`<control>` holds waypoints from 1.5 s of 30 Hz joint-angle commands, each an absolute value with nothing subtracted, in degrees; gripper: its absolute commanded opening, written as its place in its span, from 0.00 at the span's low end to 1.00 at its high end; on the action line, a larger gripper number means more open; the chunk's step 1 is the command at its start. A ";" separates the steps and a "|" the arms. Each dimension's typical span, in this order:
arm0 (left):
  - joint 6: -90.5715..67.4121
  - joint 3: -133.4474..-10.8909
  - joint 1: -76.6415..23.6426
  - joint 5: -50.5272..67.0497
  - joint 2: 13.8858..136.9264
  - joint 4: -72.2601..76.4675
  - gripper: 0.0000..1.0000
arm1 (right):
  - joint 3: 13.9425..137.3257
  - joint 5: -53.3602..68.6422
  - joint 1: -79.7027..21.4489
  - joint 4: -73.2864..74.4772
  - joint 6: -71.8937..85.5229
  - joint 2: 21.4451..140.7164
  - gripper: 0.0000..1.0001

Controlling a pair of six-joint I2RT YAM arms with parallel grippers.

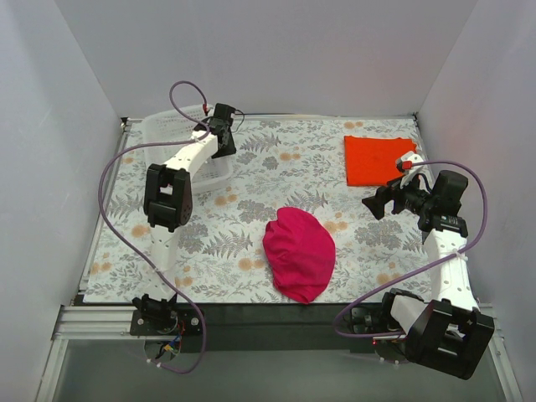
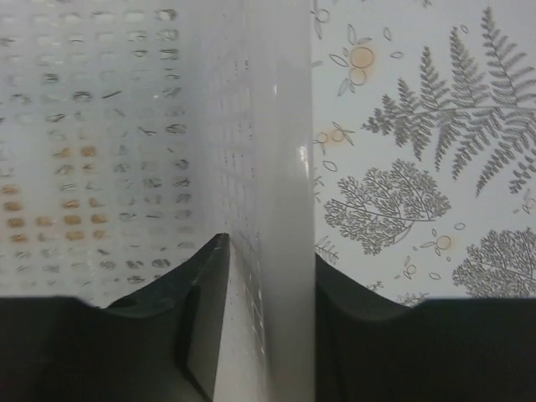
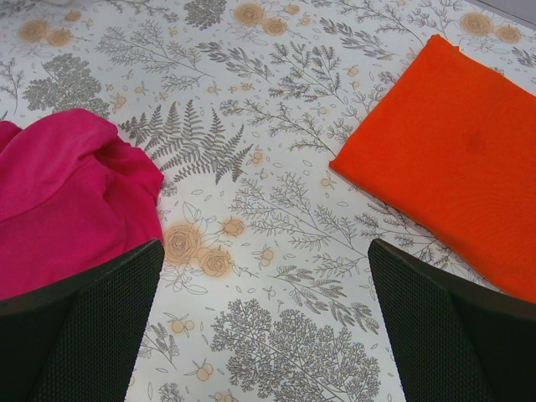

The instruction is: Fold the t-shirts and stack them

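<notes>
My left gripper straddles the wall of the white basket at the far left of the tabletop, one finger inside and one outside, both closing on the plastic. My right gripper hangs wide open over bare tabletop, holding nothing. The pink t-shirt lies crumpled near the front middle. The orange t-shirt lies folded flat at the far right, well apart from it.

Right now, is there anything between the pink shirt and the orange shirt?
No. Only bare flowery tablecloth lies between the pink shirt and the orange shirt. The right wrist view shows that stretch best.
</notes>
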State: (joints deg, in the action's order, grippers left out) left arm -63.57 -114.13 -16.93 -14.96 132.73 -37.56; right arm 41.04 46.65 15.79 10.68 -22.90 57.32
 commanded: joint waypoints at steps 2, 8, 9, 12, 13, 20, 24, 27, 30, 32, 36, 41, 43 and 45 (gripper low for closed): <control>-62.06 -114.01 -17.23 -29.15 130.35 -42.37 0.30 | 42.19 47.29 16.08 11.51 -23.47 56.25 0.98; -51.88 -104.96 -15.74 -29.02 124.90 -36.04 0.31 | 42.19 47.37 16.08 11.51 -23.47 56.16 0.98; -50.64 -103.55 -14.43 -26.48 124.11 -35.17 0.31 | 42.27 47.46 16.17 11.51 -23.47 56.16 0.98; -47.12 -98.45 -10.83 -23.30 120.86 -32.17 0.30 | 42.19 47.46 16.08 11.60 -23.47 56.16 0.98; -46.15 -97.48 -9.68 -18.42 119.98 -31.82 0.27 | 42.10 47.63 16.08 11.60 -23.47 56.16 0.98; -37.71 -91.49 -5.45 -10.72 117.07 -26.90 0.28 | 42.10 48.34 16.08 11.60 -23.38 56.51 0.98; -37.79 -92.37 -4.13 -11.77 118.74 -26.81 0.33 | 42.01 48.08 16.08 11.60 -23.38 56.87 0.98; -38.32 -92.64 -3.43 -12.57 118.83 -26.72 0.47 | 41.92 48.16 16.08 11.60 -23.55 57.22 0.98; -38.93 -92.72 -3.34 -10.90 116.90 -26.63 0.51 | 41.57 50.87 16.08 12.21 -24.52 57.22 0.98; -40.25 -92.99 -3.43 -9.06 114.18 -26.37 0.54 | 41.14 53.95 16.08 13.27 -28.20 56.96 0.98; -42.80 -92.38 -3.43 -2.84 107.68 -25.75 0.69 | 40.34 66.23 14.77 21.51 -43.38 58.00 0.98; -46.40 -83.54 -3.43 2.63 92.95 -21.19 0.90 | 43.41 60.49 -0.42 34.71 -59.68 63.89 0.98; -48.42 -78.60 -3.43 3.77 87.13 -17.43 0.96 | 45.08 57.05 -8.74 35.24 -59.85 65.38 0.98; -51.74 -69.67 -3.34 5.88 78.02 -15.30 0.97 | 46.40 53.29 -13.51 36.38 -60.29 66.09 0.98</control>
State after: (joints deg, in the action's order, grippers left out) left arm -46.78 -78.11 -3.79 1.08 89.10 -20.32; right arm 42.15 57.28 -7.01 30.85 -53.91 65.89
